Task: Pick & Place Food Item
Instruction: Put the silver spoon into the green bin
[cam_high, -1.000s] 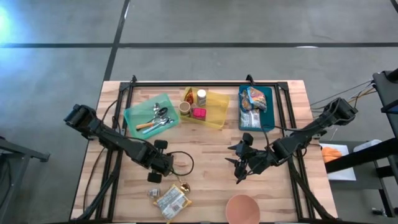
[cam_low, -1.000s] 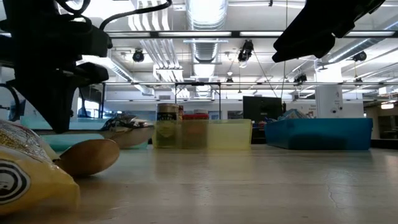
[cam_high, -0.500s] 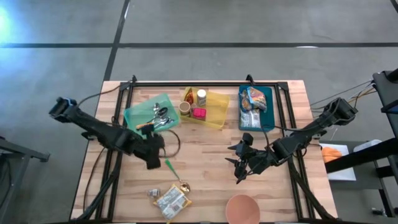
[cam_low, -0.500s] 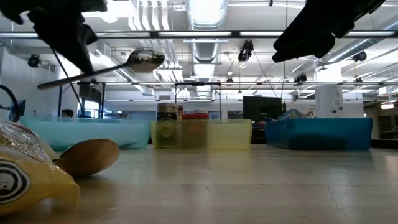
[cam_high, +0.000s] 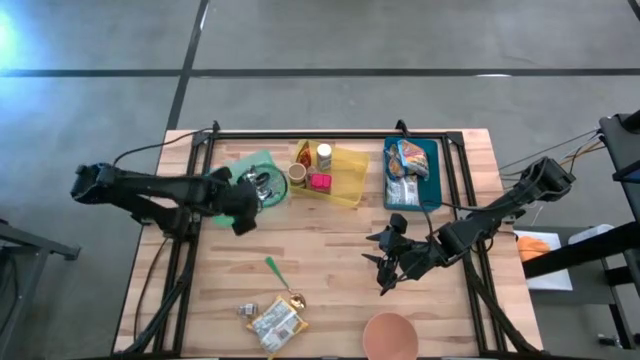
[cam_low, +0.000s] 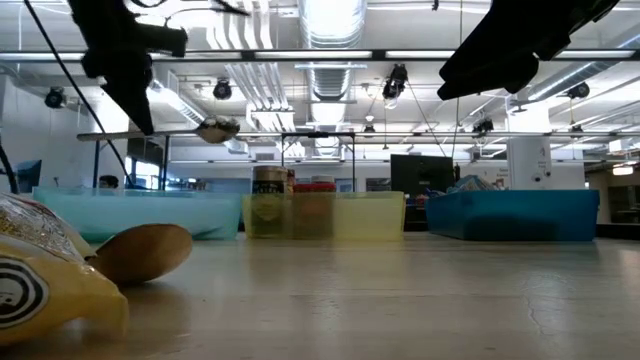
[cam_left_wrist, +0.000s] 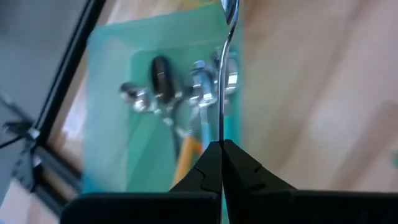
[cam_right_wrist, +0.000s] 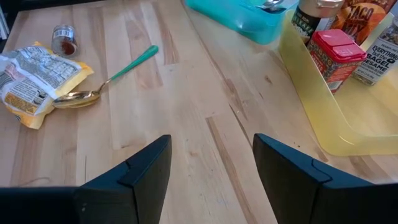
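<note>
Over the shallow teal plastic bin (cam_high: 222, 182) of cutlery, the left gripper (cam_left_wrist: 221, 163) is clamped tight on a thin silver metal spoon (cam_left_wrist: 224, 74). Handle's in the jaws, long axis pointing straight out ahead, bowl hanging above the bin's far edge, so it looks like it mostly just needs lowering. Right gripper (cam_right_wrist: 211, 163) hovers mid-table, fingers apart, holding nothing.

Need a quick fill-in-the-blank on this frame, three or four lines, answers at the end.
1. The left gripper is shut on a metal ____.
2. It holds it above the ____ bin of cutlery.
3. The spice jars stand in the ____ bin.
4. The green-handled spoon lies on the table with its bowl against a yellow ____.

Answers: spoon; teal; yellow; packet
</note>
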